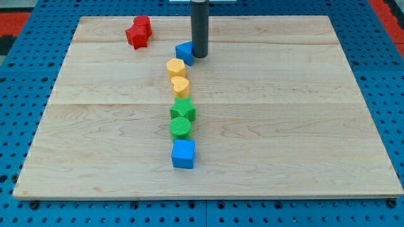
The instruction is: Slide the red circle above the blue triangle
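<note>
Two red blocks touch each other near the board's top left. The rear one (143, 23) looks rounded, like the red circle. The front one (136, 36) looks like a star. The blue triangle (184, 52) lies to their right, near the top centre. My tip (199, 56) stands right beside the blue triangle's right side, touching or nearly touching it. The dark rod rises straight up out of the view's top. The red blocks are well to the left of my tip.
Below the blue triangle a column of blocks runs down the board: a yellow hexagon (176, 67), a yellow heart (180, 86), a green star (184, 110), a green circle (180, 127) and a blue cube (184, 154). The wooden board (303, 126) lies on a blue pegboard.
</note>
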### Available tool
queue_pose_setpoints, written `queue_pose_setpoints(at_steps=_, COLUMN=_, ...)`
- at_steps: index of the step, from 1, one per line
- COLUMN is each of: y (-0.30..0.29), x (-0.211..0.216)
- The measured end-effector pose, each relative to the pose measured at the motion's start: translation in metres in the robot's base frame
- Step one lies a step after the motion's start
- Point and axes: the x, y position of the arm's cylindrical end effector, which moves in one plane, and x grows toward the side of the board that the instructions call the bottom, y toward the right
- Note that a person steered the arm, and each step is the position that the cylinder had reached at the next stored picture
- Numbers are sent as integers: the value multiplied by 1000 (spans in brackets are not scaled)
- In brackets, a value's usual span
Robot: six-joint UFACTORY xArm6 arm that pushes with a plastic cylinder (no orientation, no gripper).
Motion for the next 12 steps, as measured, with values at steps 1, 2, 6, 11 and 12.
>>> queue_pose_setpoints(at_steps=1, y=-7, x=0)
queue_pose_setpoints(at_steps=2, y=-7, x=-13)
queue_pose_setpoints(at_steps=6, y=-139, x=-118)
queue_pose_setpoints(at_steps=11, y=-126, x=-75)
queue_pose_setpoints(at_steps=12, y=-83, x=-75)
